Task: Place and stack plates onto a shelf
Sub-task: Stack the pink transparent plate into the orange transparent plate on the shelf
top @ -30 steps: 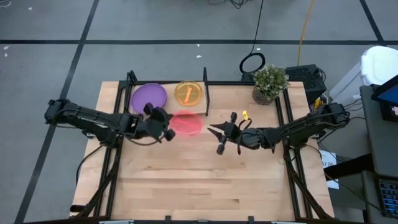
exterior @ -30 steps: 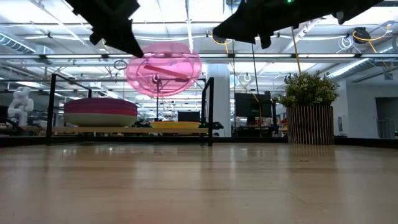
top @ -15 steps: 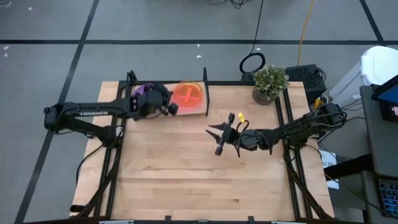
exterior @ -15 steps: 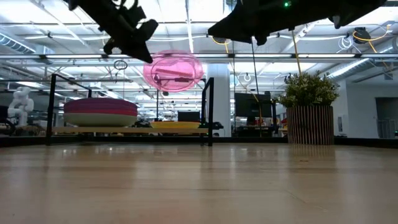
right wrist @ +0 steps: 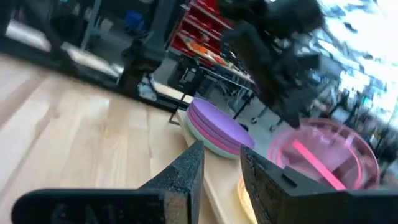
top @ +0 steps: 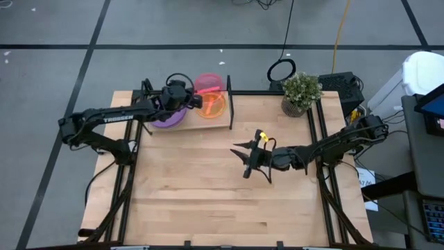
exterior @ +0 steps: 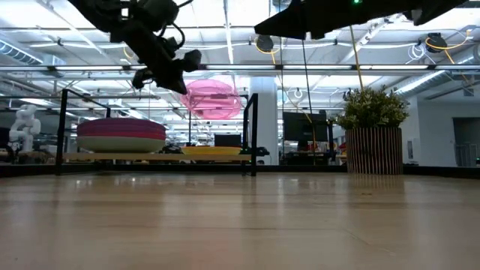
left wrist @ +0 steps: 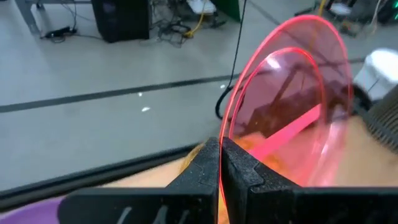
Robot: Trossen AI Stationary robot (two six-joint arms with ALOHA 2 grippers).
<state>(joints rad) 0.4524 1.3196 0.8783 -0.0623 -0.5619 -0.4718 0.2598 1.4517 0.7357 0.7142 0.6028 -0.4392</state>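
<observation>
Pink see-through plate (top: 208, 85) hangs over the shelf's (top: 223, 125) right end, pinched by the left gripper (top: 195, 101); right gripper (top: 243, 158) slightly parted, empty.

white "TROSSEN" lettering along the left arm (top: 111, 117), no other text legible

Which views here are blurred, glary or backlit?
Right wrist view: motion-smeared, with blown highlights behind the pink plate. Low view: bright ceiling lights silhouette both arms; foreground tabletop soft. Left wrist view: floor background soft. High view: evenly lit, sharp.
</observation>
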